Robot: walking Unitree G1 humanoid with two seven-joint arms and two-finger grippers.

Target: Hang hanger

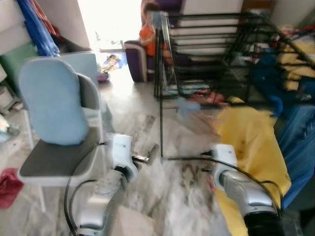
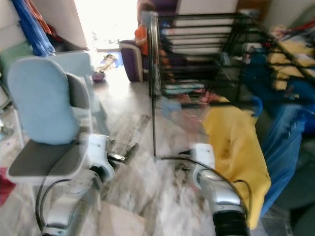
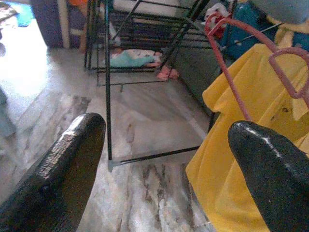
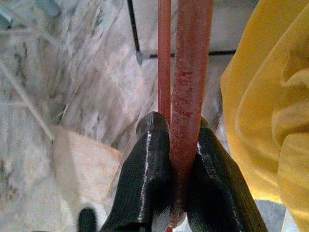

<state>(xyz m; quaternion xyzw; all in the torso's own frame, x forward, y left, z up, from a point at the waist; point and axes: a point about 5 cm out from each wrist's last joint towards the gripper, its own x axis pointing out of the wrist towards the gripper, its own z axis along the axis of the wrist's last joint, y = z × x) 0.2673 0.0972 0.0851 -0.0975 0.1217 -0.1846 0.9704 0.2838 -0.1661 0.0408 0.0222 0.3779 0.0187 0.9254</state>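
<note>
Right gripper (image 4: 176, 159) clamped on red hanger (image 4: 188, 92), just beside black drying rack (image 1: 206, 54); left gripper (image 3: 164, 159) w/ fingers apart, holding nothing, above marble floor (image 3: 145, 135).

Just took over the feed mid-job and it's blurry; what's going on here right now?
The right end effector is shut on a red plastic hanger, held out in front of the robot near the black metal drying rack. The hanger is not yet on the rack. The left end effector is open and holds nothing, pointing toward the rack's base over the marble floor. A light blue chair stands on the robot's left.
</note>
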